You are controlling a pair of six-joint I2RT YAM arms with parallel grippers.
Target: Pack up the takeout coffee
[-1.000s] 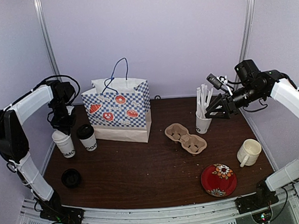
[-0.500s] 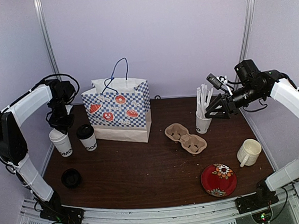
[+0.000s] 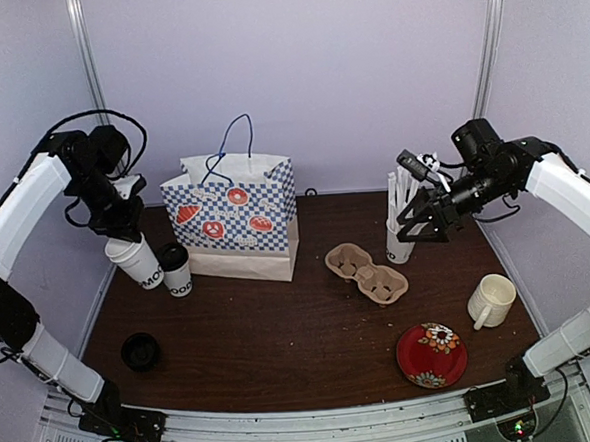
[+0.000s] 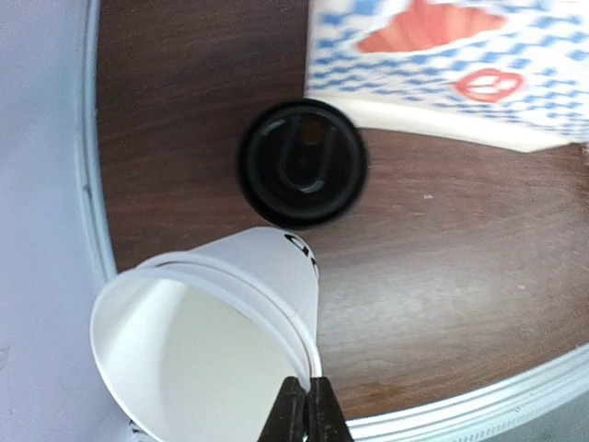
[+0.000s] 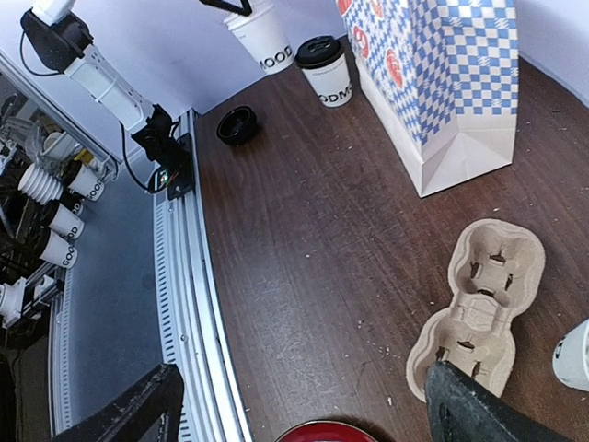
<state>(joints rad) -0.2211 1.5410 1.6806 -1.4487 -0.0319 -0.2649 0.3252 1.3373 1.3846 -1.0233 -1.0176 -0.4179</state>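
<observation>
An open white paper cup [image 3: 137, 263] with black lettering hangs tilted above the table's left side. My left gripper [image 3: 119, 239] is shut on its rim; in the left wrist view the fingers [image 4: 308, 410] pinch the rim of the cup [image 4: 202, 341]. A second cup with a black lid [image 3: 175, 269] stands just to its right, and shows from above in the left wrist view [image 4: 302, 164]. My right gripper [image 3: 427, 223] is open and empty, above the table near the stirrer cup. The right wrist view [image 5: 304, 378] shows both cups far off [image 5: 262, 41] [image 5: 327, 69].
A checkered paper bag [image 3: 237, 220] stands open behind the cups. A cardboard cup carrier [image 3: 366, 272] lies mid-table. A loose black lid [image 3: 141, 351] lies front left. A cup of stirrers [image 3: 403, 229], a cream mug [image 3: 492, 300] and a red plate [image 3: 431, 354] are on the right.
My left gripper has lifted the open cup off the table, up and slightly right, tilting it. My right gripper has shifted a little to the left.
</observation>
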